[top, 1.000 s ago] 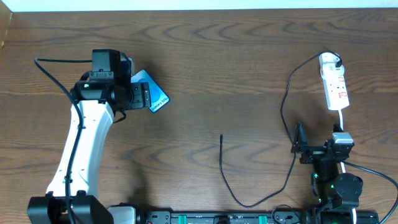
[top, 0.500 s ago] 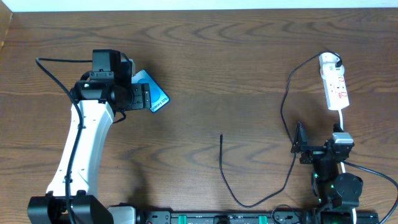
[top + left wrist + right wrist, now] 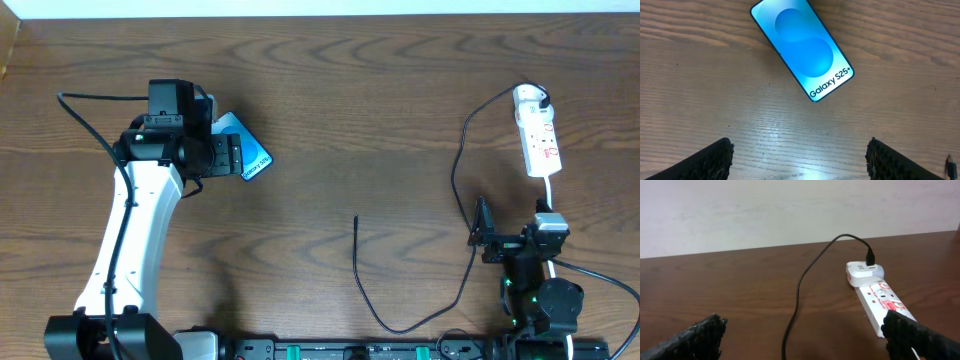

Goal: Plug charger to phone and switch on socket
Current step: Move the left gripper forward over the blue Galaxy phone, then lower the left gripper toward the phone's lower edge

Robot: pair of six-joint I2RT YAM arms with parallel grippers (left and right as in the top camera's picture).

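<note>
Overhead, the phone point(image 3: 250, 155) lies face-up and tilted on the wooden table point(image 3: 350, 100) at far left. Its lit blue screen is partly hidden by the left gripper point(image 3: 799, 160), whose fingers are spread wide and hold nothing. The charger point(image 3: 355, 250) — a thin black cable — runs from a white adapter point(image 3: 865, 272) on the socket point(image 3: 538, 135) at far right, loops along the near edge, and ends in a free tip at mid-table, well apart from the phone. The right gripper point(image 3: 802, 340) sits near the socket, fingers likewise parted and empty. The socket's switch position seems too small to read.
</note>
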